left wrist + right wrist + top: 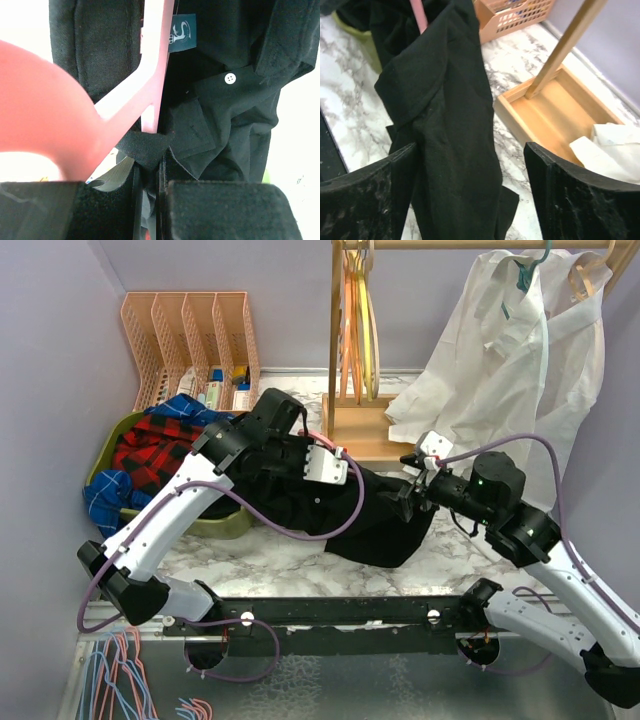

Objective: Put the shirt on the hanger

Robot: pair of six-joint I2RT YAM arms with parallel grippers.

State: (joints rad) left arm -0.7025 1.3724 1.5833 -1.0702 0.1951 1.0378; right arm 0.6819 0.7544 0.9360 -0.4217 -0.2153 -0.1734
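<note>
The black shirt hangs in a heap from my left gripper down onto the marble table. In the left wrist view the pink hanger runs up from my left gripper. The jaws are shut on the hanger's bar with a fold of the shirt pinched over it. My right gripper is open at the shirt's right edge. In the right wrist view the shirt hangs between its spread fingers, close to the left one, my right gripper not closed on it. A bit of the hanger shows at the top.
A wooden rack base stands behind the shirt, with orange and yellow hangers on it. White shirts hang at the right. A green basket holds a plaid garment. A peach organiser is at the back left.
</note>
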